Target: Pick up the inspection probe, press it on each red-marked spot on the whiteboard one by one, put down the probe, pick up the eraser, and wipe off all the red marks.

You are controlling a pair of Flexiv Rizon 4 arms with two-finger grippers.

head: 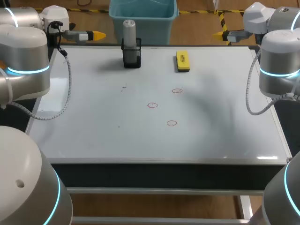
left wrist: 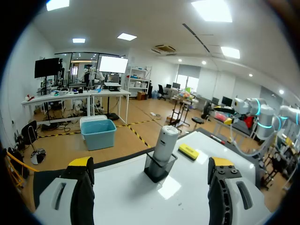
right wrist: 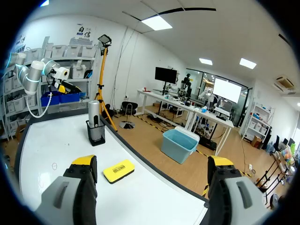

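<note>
1. Right at the start here: the inspection probe (head: pixel 129 29) stands upright in its black holder (head: pixel 131 57) at the far edge of the whiteboard (head: pixel 93 126), and nothing is touching it.
2. The left gripper (left wrist: pixel 150 164) hangs near the board's far left corner, fingers spread wide with nothing between them. The probe and holder sit ahead of it, well apart.
3. The right gripper (right wrist: pixel 152 164) hangs near the far right corner, also spread wide and empty.
4. The yellow eraser (head: pixel 182 61) lies flat on the board near the far edge, to the right of the holder and apart from it. It is ahead of the right gripper.
5. There are three red marks, small circles in the middle of the board: one nearer the eraser (head: pixel 176 90), one in the centre (head: pixel 153 105) and one closest to the robot (head: pixel 171 123). All are intact, none wiped.
6. My read is that no step is done. Still to come are grasping the probe, pressing all three spots, setting the probe down, picking up the eraser and wiping.
</note>
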